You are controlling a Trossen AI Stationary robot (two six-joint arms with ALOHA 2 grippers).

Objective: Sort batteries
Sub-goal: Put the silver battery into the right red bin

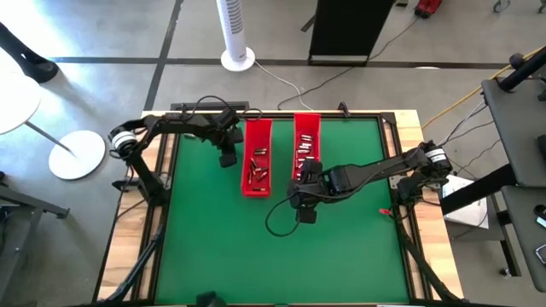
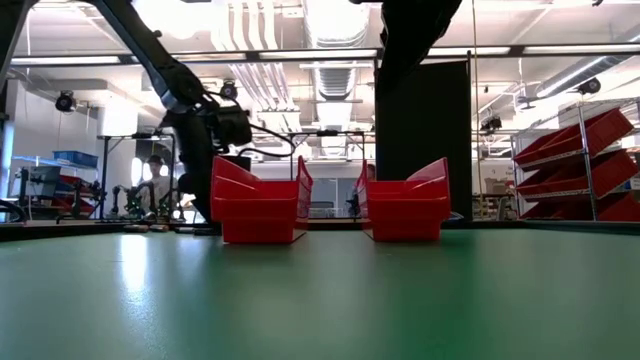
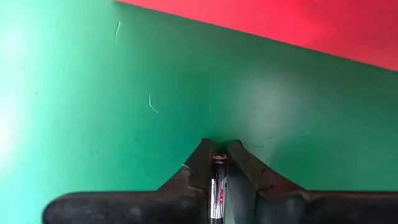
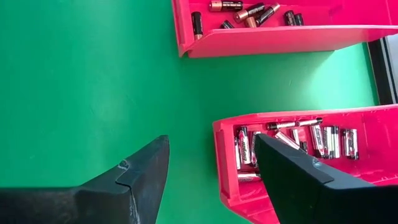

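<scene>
Two long red trays stand side by side on the green mat. The left tray (image 1: 257, 158) (image 4: 261, 37) holds darker brown-grey batteries (image 4: 249, 12). The right tray (image 1: 306, 141) (image 4: 292, 180) holds silvery batteries (image 4: 323, 140). My left gripper (image 1: 228, 158) (image 3: 219, 155) is low over the mat just left of the left tray, shut on a single silvery battery (image 3: 217, 186) with a red label. My right gripper (image 1: 305, 209) (image 4: 211, 146) hangs open above the near end of the right tray, with nothing between its fingers. My left gripper pinches the battery between its two fingers, which point steeply down at the mat. The battery lies along the fingers, its end (image 3: 219, 159) showing at their tips. Whether that end touches the mat, I cannot tell.
The left tray's red wall (image 3: 298, 25) stands close beyond my left gripper. A dark cable loop (image 1: 277, 217) hangs from my right arm near its gripper, and a small red thing (image 1: 386, 211) lies near the right edge. Open green mat stretches toward the near edge.
</scene>
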